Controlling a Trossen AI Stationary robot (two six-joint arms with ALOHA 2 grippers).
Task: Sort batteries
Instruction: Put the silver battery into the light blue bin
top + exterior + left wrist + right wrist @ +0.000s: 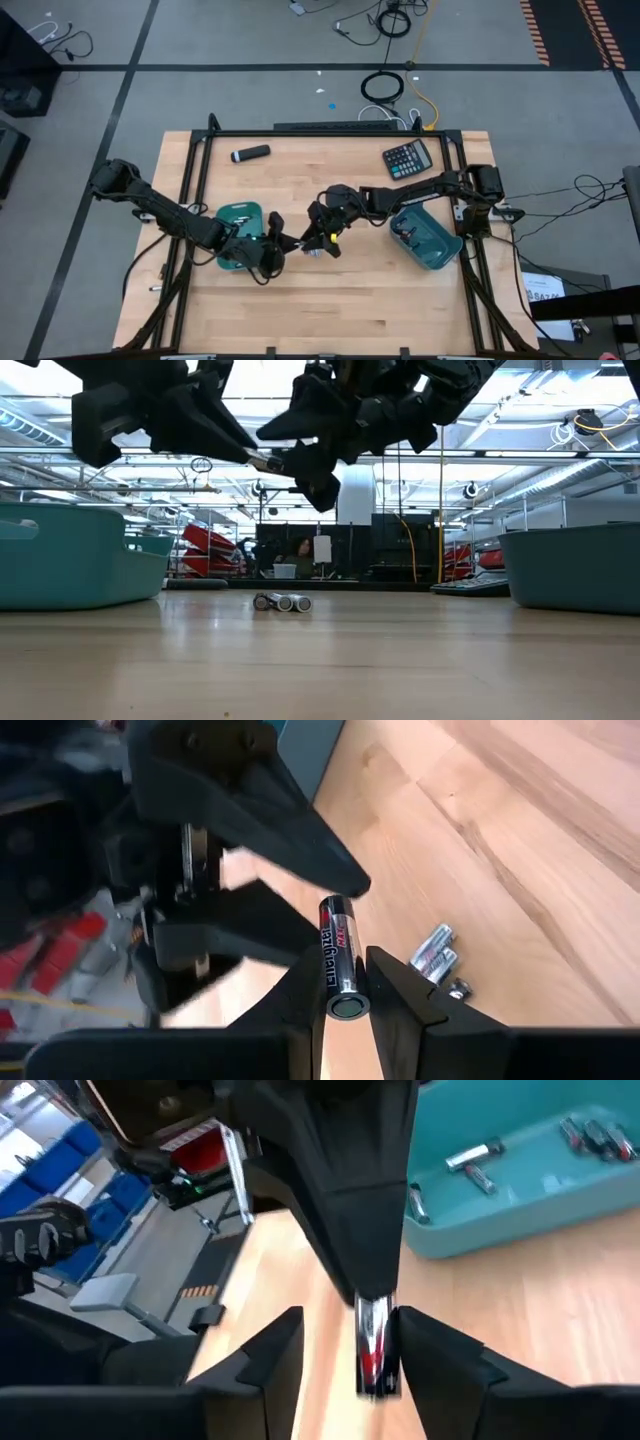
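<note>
- The left pincer (345, 970) is clamped on a single silvery-grey cylindrical battery with a red label and dark ends (340, 955). It holds the battery in the air above the middle of the light wooden desk (330, 300).
- The right pincer (350, 1342) is letting go of it there with its fingers apart, one on each side of the battery's other end. There is an evident gap on at least one side.
- This looks like a hand-over between the two arms, judging by how both pincers surround the same battery.
- To do it well, the right fingers should open and draw clear of the battery. The left pincer should keep its grip while the right one lets go; a smooth round cell could slip or tip out.
- Three more small silvery batteries (282, 602) lie close together on the desk just below the pincers, not yet sorted.
- The teal plastic bin on the left (560, 1200) already holds several batteries. The teal plastic bin on the right (440, 250) sits beside the right arm.
- At the far edge of the desk lie a black calculator (408, 158) and a black-and-grey marker-like cylinder (250, 153), both well away from the work.
</note>
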